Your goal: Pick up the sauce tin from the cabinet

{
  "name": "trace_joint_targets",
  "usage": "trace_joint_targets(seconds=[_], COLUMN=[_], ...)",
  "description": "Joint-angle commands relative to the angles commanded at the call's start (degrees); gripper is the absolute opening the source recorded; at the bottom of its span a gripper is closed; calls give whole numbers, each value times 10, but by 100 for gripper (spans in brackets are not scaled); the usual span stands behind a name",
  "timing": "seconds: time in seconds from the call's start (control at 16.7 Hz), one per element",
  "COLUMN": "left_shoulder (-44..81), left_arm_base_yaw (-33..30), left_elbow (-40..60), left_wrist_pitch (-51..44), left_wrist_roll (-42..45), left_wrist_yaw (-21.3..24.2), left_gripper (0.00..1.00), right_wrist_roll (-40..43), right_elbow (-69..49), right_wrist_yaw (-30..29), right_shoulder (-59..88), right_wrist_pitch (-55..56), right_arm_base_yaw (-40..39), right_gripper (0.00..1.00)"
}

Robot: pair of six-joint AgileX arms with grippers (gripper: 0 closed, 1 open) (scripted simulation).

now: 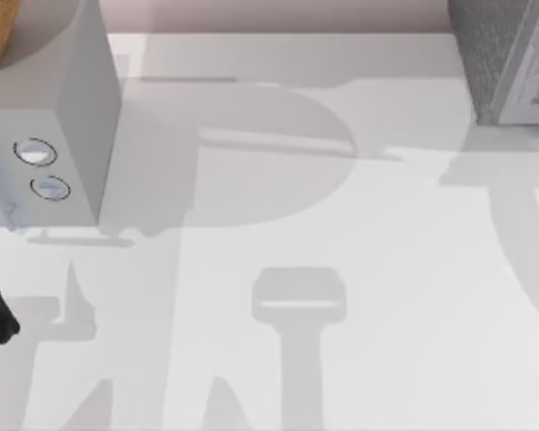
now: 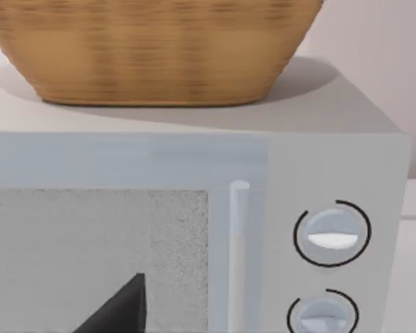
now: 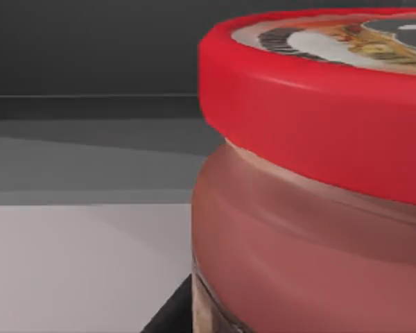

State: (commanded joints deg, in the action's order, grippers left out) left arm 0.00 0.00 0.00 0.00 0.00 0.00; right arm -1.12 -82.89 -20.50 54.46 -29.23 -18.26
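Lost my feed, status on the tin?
Sauce tin close before right wrist camera, upright, red lid on. Left wrist camera faces microwave, basket on top. Nothing seen blocking the tin.

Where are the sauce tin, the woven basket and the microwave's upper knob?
sauce tin (image 3: pixel 319 132): right wrist view, on its red lid rim.
woven basket (image 2: pixel 152 48): left wrist view, on its side wall.
upper knob (image 2: pixel 331 234): left wrist view, on its face.

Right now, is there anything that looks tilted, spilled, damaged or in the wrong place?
Nothing stands out. The sauce tin stands upright with its red lid on, and the basket sits level on top of the microwave. No spill or damage shows.
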Motion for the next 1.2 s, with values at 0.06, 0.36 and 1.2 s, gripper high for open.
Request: trace_joint_targets(seconds=[0.06,0.36,1.2], left_shoulder=[0,0,0], left_arm_base_yaw=[0,0,0], left_elbow=[0,0,0], left_wrist_pitch=[0,0,0], left_wrist_roll=[0,0,0], left_wrist_yaw=[0,0,0], left_gripper=[100,100,100], right_wrist_roll=[1,6,11], right_elbow=[70,434,829], right_wrist_yaw=[14,89,205], right_shoulder=[-39,-243,-545], right_wrist_pitch=[20,127,292], right_arm_base_yaw=[14,84,183], right_gripper=[0,0,0])
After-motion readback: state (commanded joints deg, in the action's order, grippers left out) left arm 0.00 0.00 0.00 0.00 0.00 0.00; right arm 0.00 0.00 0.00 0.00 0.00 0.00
